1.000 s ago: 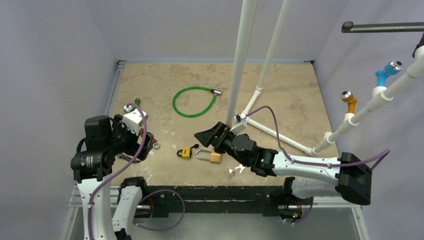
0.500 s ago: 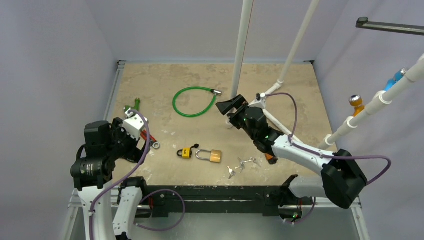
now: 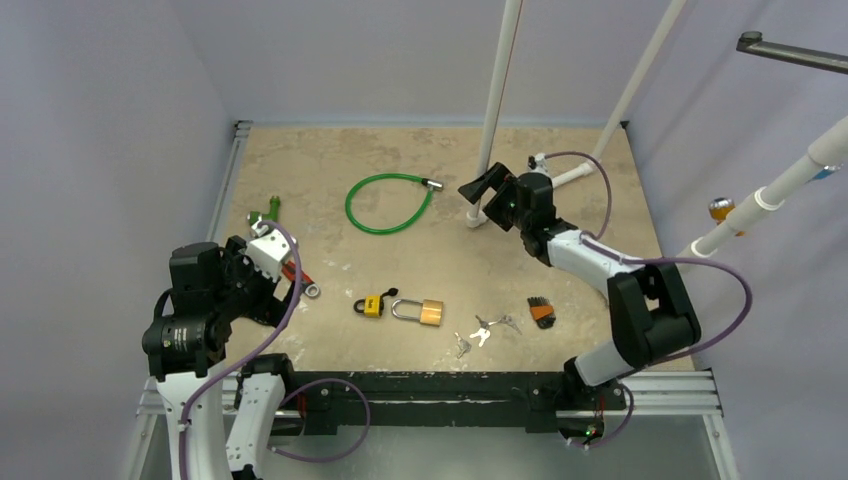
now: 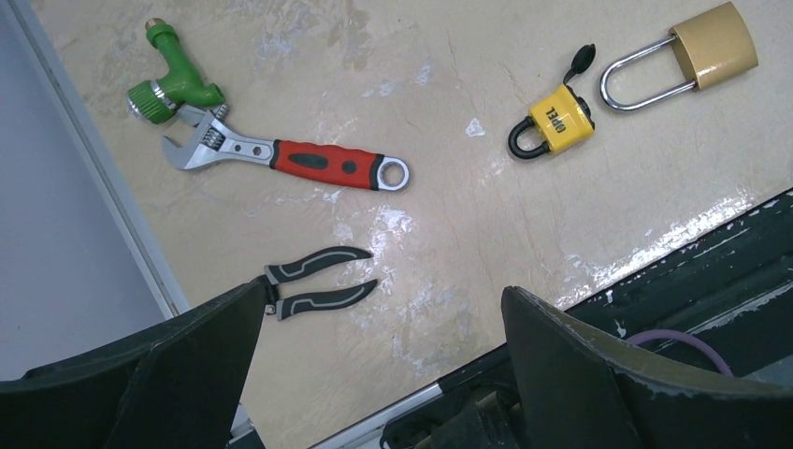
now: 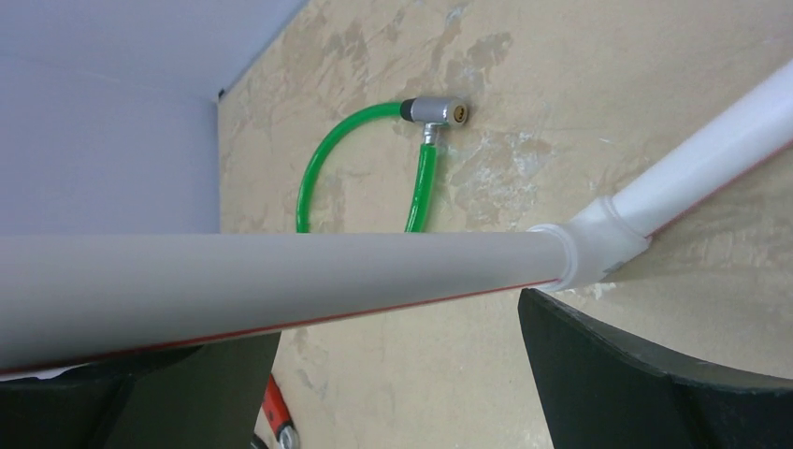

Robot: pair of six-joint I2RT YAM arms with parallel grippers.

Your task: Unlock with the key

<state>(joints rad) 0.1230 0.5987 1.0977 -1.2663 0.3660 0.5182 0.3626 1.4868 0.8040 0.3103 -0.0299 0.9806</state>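
Note:
A brass padlock (image 3: 431,312) and a small yellow padlock (image 3: 372,305) lie side by side near the table's front edge. Loose silver keys (image 3: 481,333) lie just right of them. The left wrist view shows the yellow padlock (image 4: 559,120) and the brass padlock (image 4: 715,42) at its upper right. My left gripper (image 3: 283,293) (image 4: 383,299) hovers open and empty over the front left of the table. My right gripper (image 3: 478,190) (image 5: 393,346) is open and empty far back, beside the foot of a white pipe (image 3: 487,212), far from keys and locks.
A white pipe frame (image 3: 500,90) (image 5: 281,271) rises mid-table and crosses the right wrist view. Also there: a green cable lock (image 3: 385,205) (image 5: 318,173), red-handled wrench (image 4: 327,164), black pliers (image 4: 318,281), green fitting (image 4: 178,84) and a black-orange tool (image 3: 541,312).
My right arm swung from over the brass padlock to the back of the table by the pipe's foot. The pipe frame shifted right. My left arm hardly moved.

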